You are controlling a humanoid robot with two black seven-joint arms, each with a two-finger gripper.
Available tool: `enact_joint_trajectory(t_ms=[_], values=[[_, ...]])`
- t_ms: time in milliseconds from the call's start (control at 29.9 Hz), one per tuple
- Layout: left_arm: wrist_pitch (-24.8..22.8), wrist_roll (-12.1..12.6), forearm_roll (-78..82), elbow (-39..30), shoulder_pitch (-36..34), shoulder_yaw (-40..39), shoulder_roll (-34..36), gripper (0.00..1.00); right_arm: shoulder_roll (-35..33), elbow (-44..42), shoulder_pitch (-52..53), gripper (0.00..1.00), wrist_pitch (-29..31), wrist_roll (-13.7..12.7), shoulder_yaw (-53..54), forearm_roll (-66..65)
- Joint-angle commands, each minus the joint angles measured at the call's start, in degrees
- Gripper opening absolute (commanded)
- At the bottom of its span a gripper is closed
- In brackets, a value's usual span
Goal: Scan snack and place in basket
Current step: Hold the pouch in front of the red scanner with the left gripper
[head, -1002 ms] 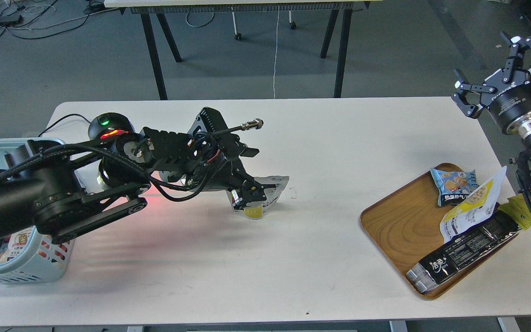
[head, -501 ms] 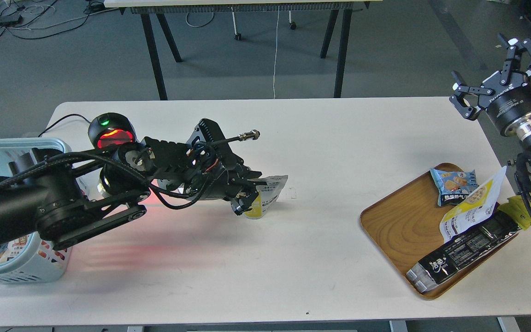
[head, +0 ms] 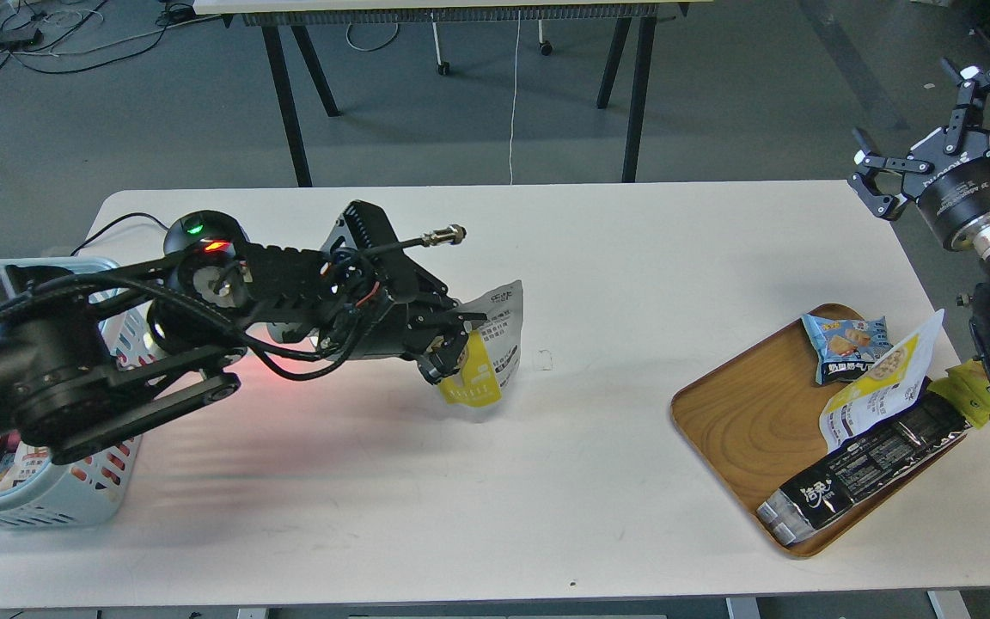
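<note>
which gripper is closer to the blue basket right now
Left. The left gripper holds the snack over mid-table, its arm crossing the basket at the left edge. The right gripper hangs open beyond the table's far right corner.

Basket (head: pixel 74 494) at table's (head: pixel 546 481) left edge; scanner (head: pixel 203 236) just right of it; snack (head: pixel 486 352) mid-table; tray (head: pixel 744 430) of packets (head: pixel 856 468) far right.
</note>
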Motion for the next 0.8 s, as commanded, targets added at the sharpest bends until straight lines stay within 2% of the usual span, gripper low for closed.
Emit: enact_joint_trajectory(t_ms=[0,134,301,468,768], values=[[0.0,-4.4,0.0,-1.25,0.35,-3.24,5.91,0.0,-0.66,-0.01,0.0,0.98,0.07,0.0,0.18,0.0],[0.0,-8.89,0.0,-1.16,0.44,-3.69,12.95,0.0,-0.66,-0.01,0.0,0.98,0.07,0.0,0.71,0.0],[0.0,-10.3,0.0,1.73,1.31,-3.16,18.67,0.0,-0.66,0.08,0.0,0.98,0.07,0.0,0.8,0.0],[0.48,-10.57,0.0,3.32,2.64,-3.16,21.05,0.0,-0.66,0.08,0.27,0.98,0.07,0.0,0.8,0.0],[1.81,-10.48,0.0,6.92,2.64,-3.07,20.78,0.0,-0.66,0.87,0.62,0.98,0.16,0.0,0.8,-0.09]])
